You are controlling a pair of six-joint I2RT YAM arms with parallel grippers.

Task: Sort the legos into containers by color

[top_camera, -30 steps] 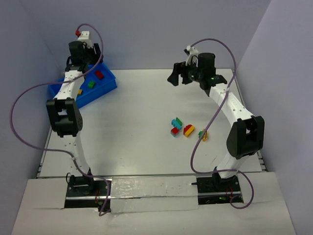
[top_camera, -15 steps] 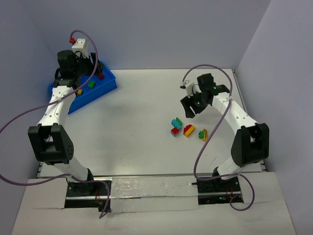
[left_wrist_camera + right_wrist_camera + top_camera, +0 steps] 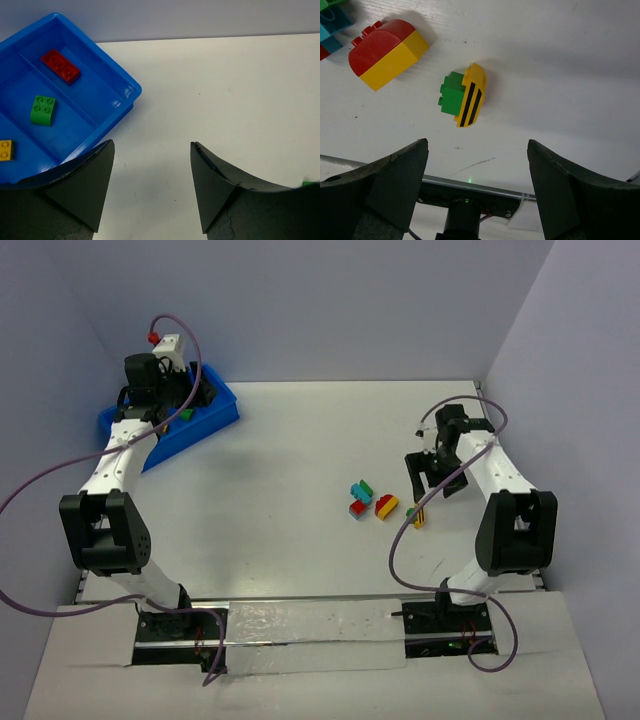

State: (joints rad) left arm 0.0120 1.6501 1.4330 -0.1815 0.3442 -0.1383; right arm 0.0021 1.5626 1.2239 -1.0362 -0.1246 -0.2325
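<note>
Right gripper (image 3: 476, 145) spread, empty, striped brick (image 3: 470, 102) centred just ahead of tips, likely lined up for pinch; left gripper (image 3: 151, 144) spread, empty, blue bin (image 3: 125, 90) beyond left finger

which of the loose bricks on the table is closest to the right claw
The yellow plastic brick with black stripes, joined to a small green block. It lies just ahead of the right claw; the red-and-yellow rounded brick sits farther off.
</note>
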